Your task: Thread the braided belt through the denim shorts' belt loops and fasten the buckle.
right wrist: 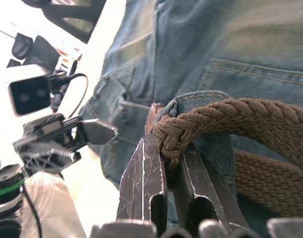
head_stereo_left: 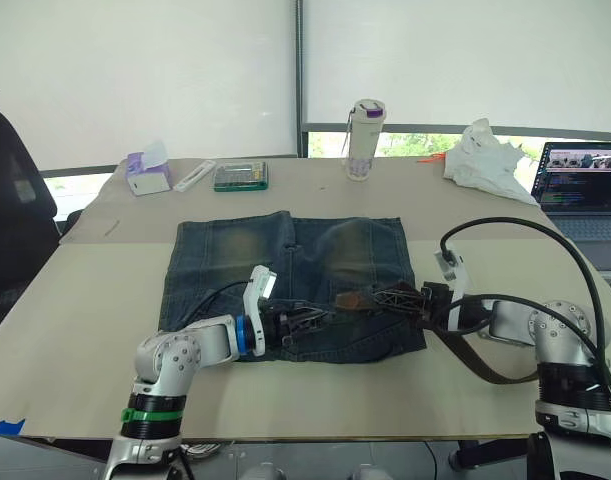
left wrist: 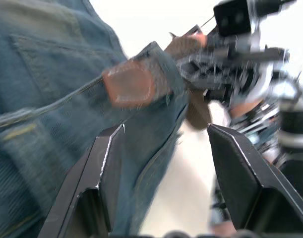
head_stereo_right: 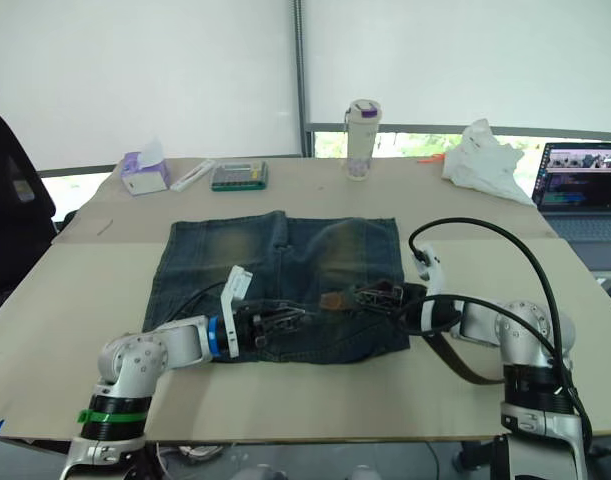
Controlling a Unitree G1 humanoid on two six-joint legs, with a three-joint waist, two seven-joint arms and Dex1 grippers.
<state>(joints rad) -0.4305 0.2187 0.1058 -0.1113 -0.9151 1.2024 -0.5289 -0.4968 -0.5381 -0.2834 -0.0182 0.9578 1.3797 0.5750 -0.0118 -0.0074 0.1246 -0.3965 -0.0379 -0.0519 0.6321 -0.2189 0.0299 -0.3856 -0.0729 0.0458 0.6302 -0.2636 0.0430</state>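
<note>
The table (head_stereo_left: 75, 300) is being viewed from above by both head cameras, while the denim shorts (right wrist: 230, 44) are being viewed closely by both wrist cameras.

beige table (head_stereo_left: 85, 330) before white blinds (head_stereo_left: 135, 70), daylit window strip (head_stereo_left: 405, 145).

I am seeing the denim shorts (head_stereo_left: 285, 285) showing faded blue-grey with yellowish worn patches, the braided belt (right wrist: 230, 119) showing brown weave, my right hand (right wrist: 168, 168) showing scratched black fingers, the worktop (head_stereo_left: 85, 330) showing beige.
</note>
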